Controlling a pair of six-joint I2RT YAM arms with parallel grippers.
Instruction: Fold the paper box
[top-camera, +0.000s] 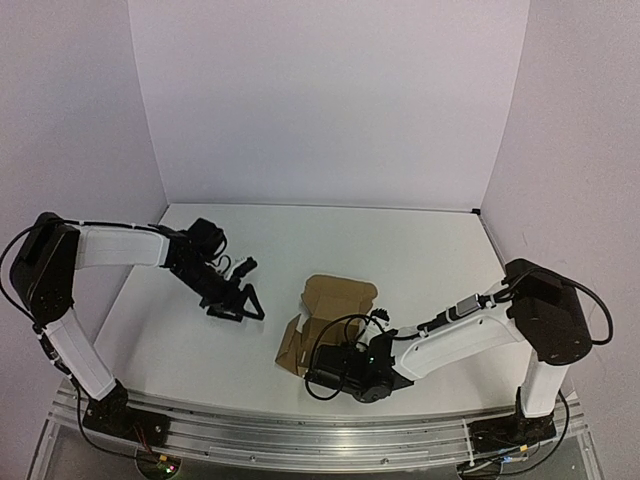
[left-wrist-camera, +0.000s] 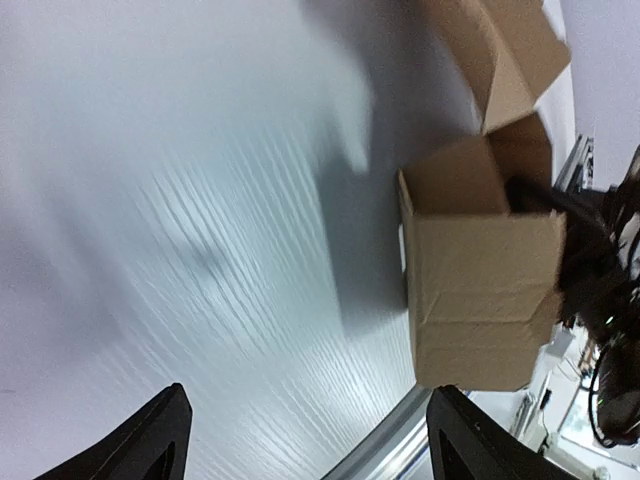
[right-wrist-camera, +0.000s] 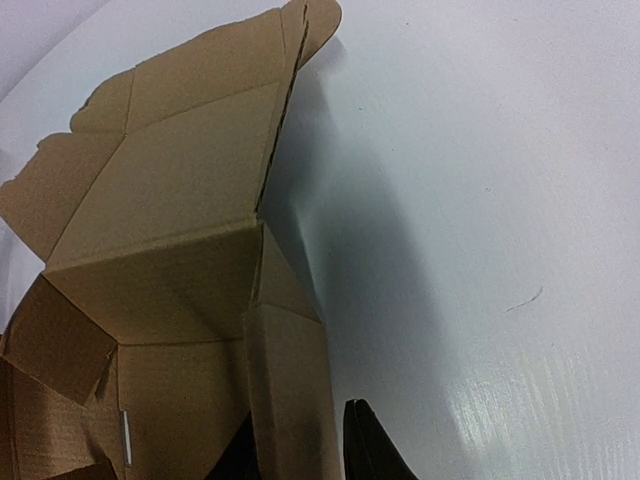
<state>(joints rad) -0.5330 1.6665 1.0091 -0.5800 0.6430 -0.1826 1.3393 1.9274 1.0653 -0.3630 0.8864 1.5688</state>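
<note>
- The paper box (top-camera: 335, 305) sits on the white desk (top-camera: 400, 240), about midway along the near edge and a little back from it.
- It is partly folded: brown walls stand up around an open hollow, and one broad flap lies back toward the far edge.
- The right pincer (top-camera: 314, 372) is at the box's near side. In the right wrist view its two dark fingers (right-wrist-camera: 372, 452) sit narrow on either side of an upright cardboard wall of the box (right-wrist-camera: 170, 200), clamping it.
- The left pincer (top-camera: 243, 287) is over the left part of the desk, well apart from the box, with bare desk between them.
- In the left wrist view its fingers (left-wrist-camera: 150, 445) stand wide apart and hold nothing. The desk surface (left-wrist-camera: 200, 250) and part of its metal edge rail show between them.
- From that view the box (left-wrist-camera: 480, 290) stands up off the desk with its top open, and the right arm's dark parts reach into it from the far side.
</note>
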